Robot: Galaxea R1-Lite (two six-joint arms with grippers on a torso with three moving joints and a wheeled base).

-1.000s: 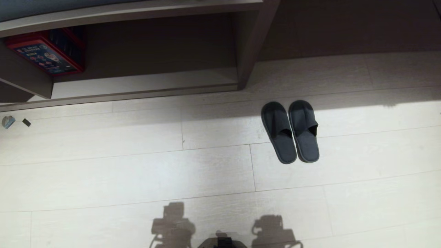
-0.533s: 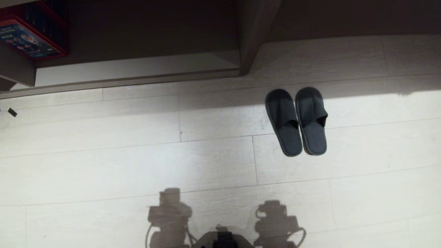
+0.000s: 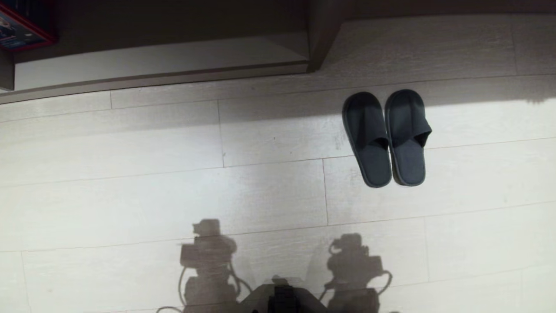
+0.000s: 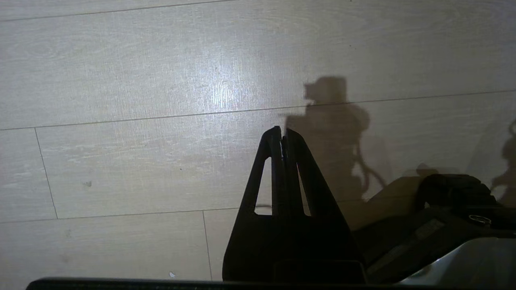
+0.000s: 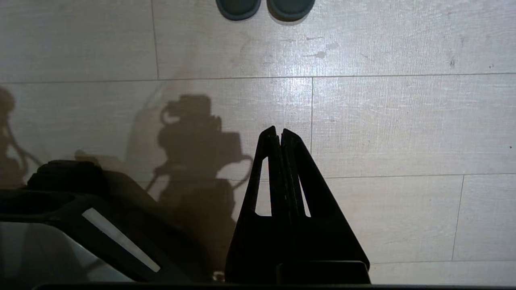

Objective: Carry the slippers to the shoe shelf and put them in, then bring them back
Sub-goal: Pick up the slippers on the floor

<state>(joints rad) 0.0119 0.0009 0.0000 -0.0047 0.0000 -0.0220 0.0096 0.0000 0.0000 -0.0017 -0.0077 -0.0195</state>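
The dark grey slippers (image 3: 385, 137) lie side by side on the pale plank floor, right of centre in the head view, toes toward the unit. Their heels (image 5: 264, 7) show at the far edge of the right wrist view. The shoe shelf (image 3: 156, 61) is the low open cubby at the upper left, ending at an upright divider panel (image 3: 321, 34). My left gripper (image 4: 281, 135) and right gripper (image 5: 279, 135) are both shut and empty, hanging above bare floor close to my base. Neither arm shows in the head view, only their shadows.
A red box (image 3: 24, 26) sits at the cubby's upper left corner. My dark base (image 3: 282, 300) shows at the bottom edge of the head view. Pale floorboards stretch between the base, the slippers and the unit.
The head view has tilted downward, so the shelf, the red box and the slippers have slid up the picture. The slippers themselves have not moved. Both grippers stay shut.
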